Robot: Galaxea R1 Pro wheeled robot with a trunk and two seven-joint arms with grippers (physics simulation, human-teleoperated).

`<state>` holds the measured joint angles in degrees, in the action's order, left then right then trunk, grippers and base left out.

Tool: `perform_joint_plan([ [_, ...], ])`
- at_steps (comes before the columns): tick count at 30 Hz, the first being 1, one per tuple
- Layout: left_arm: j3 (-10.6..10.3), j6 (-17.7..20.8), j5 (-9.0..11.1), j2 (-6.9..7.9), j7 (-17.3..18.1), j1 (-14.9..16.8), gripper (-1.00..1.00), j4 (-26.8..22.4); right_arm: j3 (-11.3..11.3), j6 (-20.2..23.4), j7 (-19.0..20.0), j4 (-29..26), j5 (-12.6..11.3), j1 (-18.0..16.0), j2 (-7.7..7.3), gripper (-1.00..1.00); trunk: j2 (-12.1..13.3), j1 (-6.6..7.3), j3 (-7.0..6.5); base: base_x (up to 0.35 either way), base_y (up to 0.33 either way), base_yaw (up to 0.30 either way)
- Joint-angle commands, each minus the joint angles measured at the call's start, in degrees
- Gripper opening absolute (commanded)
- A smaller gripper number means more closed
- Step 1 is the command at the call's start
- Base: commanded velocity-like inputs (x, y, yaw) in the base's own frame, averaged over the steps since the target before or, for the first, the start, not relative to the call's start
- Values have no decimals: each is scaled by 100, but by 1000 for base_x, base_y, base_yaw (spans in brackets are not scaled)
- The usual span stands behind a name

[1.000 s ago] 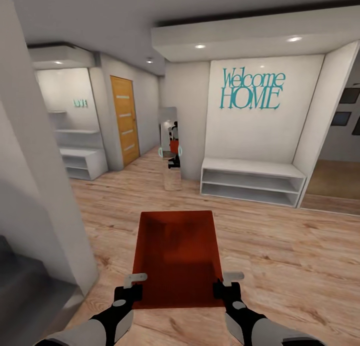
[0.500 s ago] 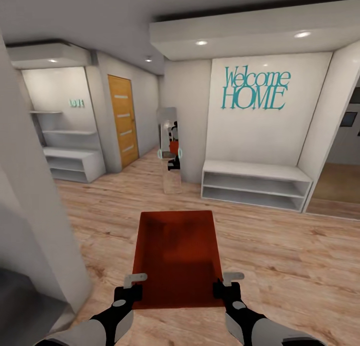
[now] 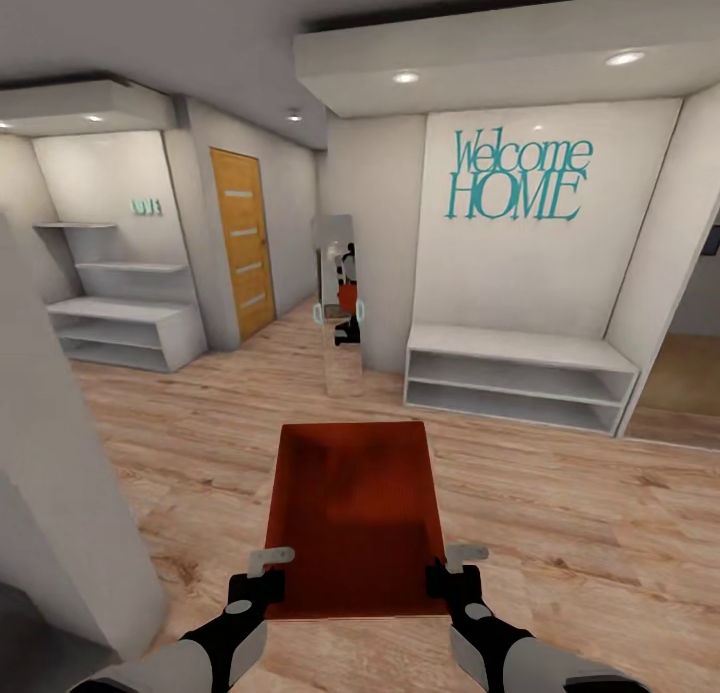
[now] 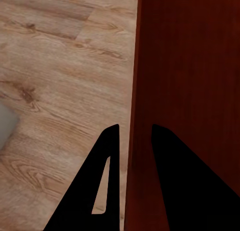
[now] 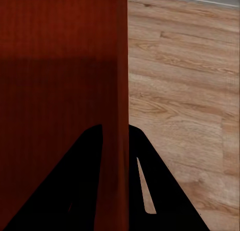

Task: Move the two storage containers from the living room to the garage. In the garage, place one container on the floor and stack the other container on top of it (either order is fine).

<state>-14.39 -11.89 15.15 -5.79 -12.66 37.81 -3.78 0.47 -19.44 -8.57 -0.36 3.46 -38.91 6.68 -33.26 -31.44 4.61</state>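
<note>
One orange-red storage container [image 3: 355,513] hangs in front of me above a light wood-plank floor, open side up and empty. My left gripper [image 3: 262,571] is shut on its left wall, near the corner closest to me; in the left wrist view the thin wall [image 4: 134,141] runs between the two black fingers. On the opposite side, my right gripper [image 3: 452,571] is shut on the right wall, and the right wrist view has that wall [image 5: 119,141] pinched between its fingers. The surroundings are a wood-floored entry hall.
A white pillar [image 3: 60,493] stands close at the left. Ahead are a low white shelf bench [image 3: 515,373] under "Welcome HOME" lettering, a tall mirror [image 3: 338,303], an orange wooden door [image 3: 243,243], and white shelving [image 3: 120,323] at far left. An opening lies at the right edge [image 3: 690,383].
The whole view has shifted: the left pillar slid further left and more of the hall shows. The container and both grippers keep the same hold and place relative to me.
</note>
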Motion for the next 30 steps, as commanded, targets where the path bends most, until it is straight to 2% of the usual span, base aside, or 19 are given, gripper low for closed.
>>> perform_joint_plan([
  [1,38,-165,13,-2,-118,10,-100,-6,-12,-16,-13,27,-39,-3,52,-100,-9,-5,10,321,0,0],
  [24,37,-165,14,-2,-117,11,-100,-6,-19,-16,-13,27,-45,-3,60,-100,-9,-5,10,321,0,1],
  [30,33,-165,14,-6,-121,10,-100,-7,-18,-17,-13,27,-39,-3,61,-100,-9,-5,10,321,0,199],
])
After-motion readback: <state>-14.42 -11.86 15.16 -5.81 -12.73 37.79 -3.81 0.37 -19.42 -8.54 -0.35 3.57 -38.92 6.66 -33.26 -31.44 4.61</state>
